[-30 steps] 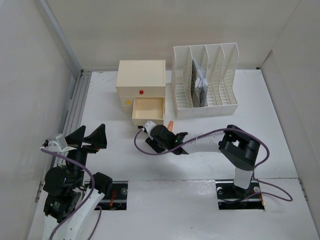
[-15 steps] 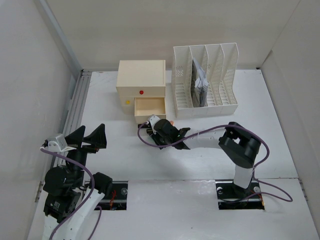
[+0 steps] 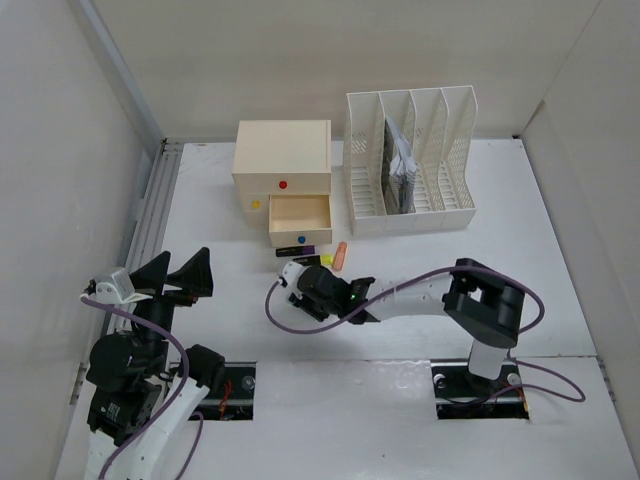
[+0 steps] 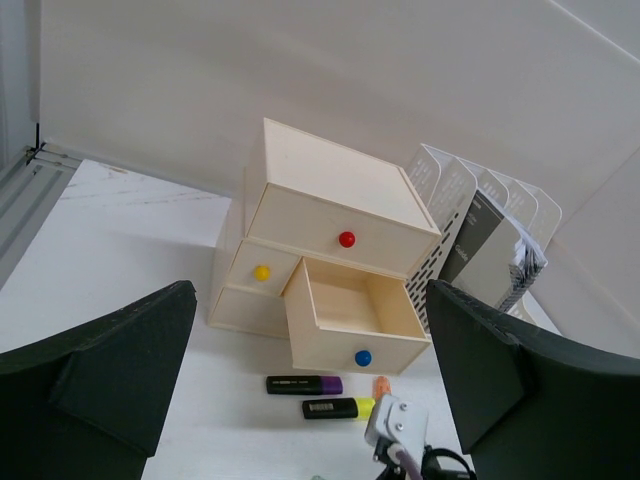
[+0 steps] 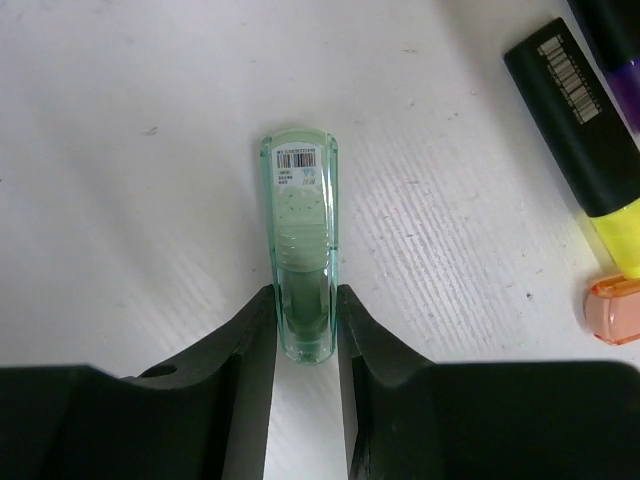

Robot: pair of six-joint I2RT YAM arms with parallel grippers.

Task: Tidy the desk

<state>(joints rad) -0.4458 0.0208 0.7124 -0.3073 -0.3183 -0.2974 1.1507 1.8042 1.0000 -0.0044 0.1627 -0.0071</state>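
Note:
A translucent green marker (image 5: 300,230) lies on the white desk (image 3: 560,250), in front of the drawer box. My right gripper (image 5: 304,300) is down over it, and both black fingers (image 5: 250,340) press against the marker's near end. In the top view the right gripper (image 3: 300,290) hides the marker. A purple marker (image 4: 305,384), a yellow one (image 4: 338,407) and an orange one (image 4: 381,385) lie just in front of the open drawer (image 3: 297,218). My left gripper (image 3: 180,272) hangs wide open over the desk's left side with nothing between its fingers.
The cream drawer box (image 3: 282,158) stands at the back, its middle right drawer pulled out and empty. A white slotted file rack (image 3: 410,160) with papers in it stands to its right. Pale walls close in the desk on three sides.
My right gripper has drawn back from the drawer front towards the near side, low over the green marker, its jaws narrowing onto it. The left arm has not moved.

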